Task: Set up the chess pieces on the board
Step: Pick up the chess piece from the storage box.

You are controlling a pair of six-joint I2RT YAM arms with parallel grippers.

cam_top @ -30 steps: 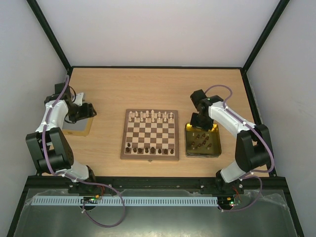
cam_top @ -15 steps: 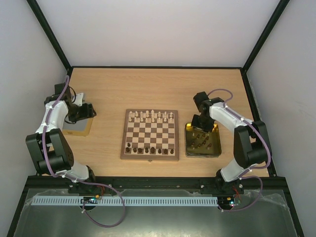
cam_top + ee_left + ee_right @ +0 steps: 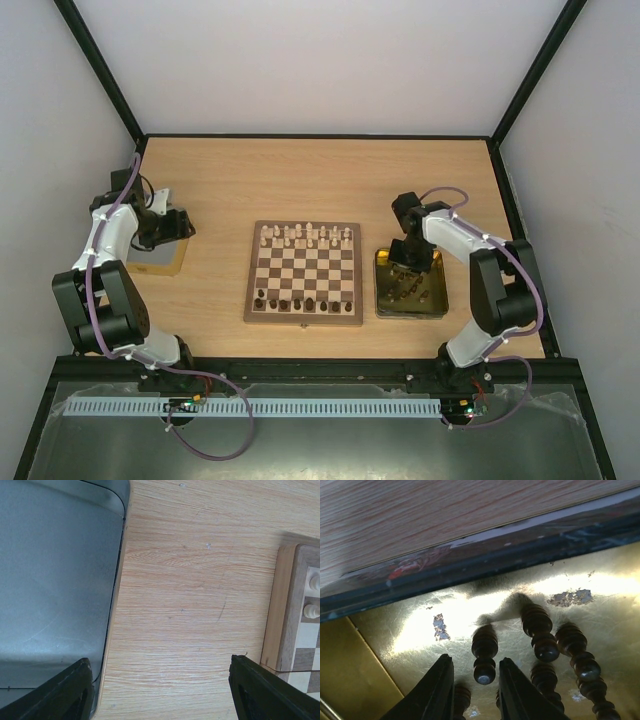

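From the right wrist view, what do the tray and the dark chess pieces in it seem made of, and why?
The tray: probably metal, shiny gold finish; it reflects light and shows worn patches. The dark chess pieces: likely turned wood, glossy dark-brown varnish; ringed, rounded profiles with highlights.

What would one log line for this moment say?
right gripper: open astride dark piece in gold tray | left gripper: open over table | board: partly set

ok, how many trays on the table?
2. A grey tray sits at the left of the table; a gold tray lies right of the board, holding dark pieces.
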